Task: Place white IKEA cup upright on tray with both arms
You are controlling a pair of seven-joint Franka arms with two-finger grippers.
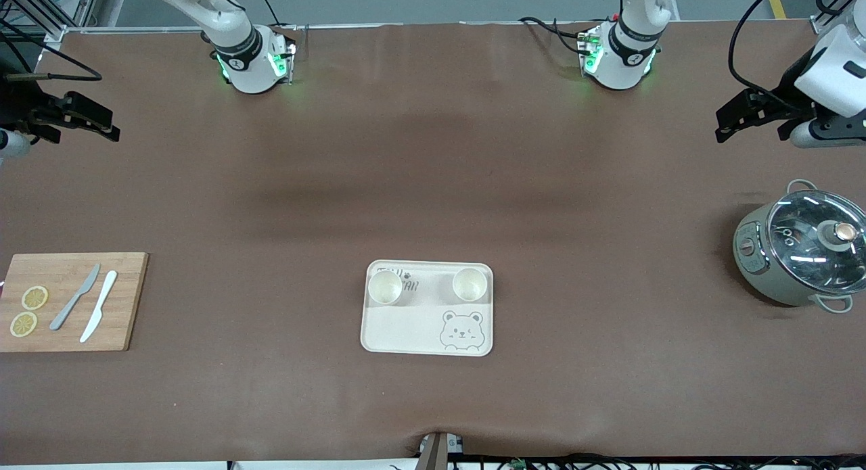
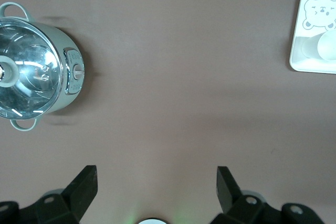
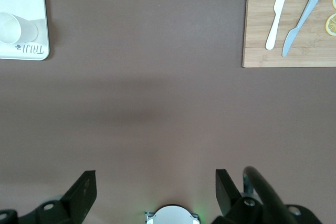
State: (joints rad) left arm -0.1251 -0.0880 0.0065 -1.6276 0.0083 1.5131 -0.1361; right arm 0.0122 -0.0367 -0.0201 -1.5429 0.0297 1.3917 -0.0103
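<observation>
Cups (image 1: 384, 287) (image 1: 470, 284) upright on tray (image 1: 406, 335), lettering half-hidden; left tool (image 2: 157, 182), right tool (image 3: 156, 182) spread, empty.

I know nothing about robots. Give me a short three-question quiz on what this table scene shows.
1. How many cups stand on the tray?
2. True or false: the left gripper is holding a cup.
3. What lies beside the two lemon slices on the cutting board: A) spoons B) two knives C) a lid?

Key
1. Two, both upright: one toward the right arm's end, one toward the left arm's end.
2. False. Its jaws are open and empty over bare table near the pot; the right gripper is open too.
3. B.
</observation>
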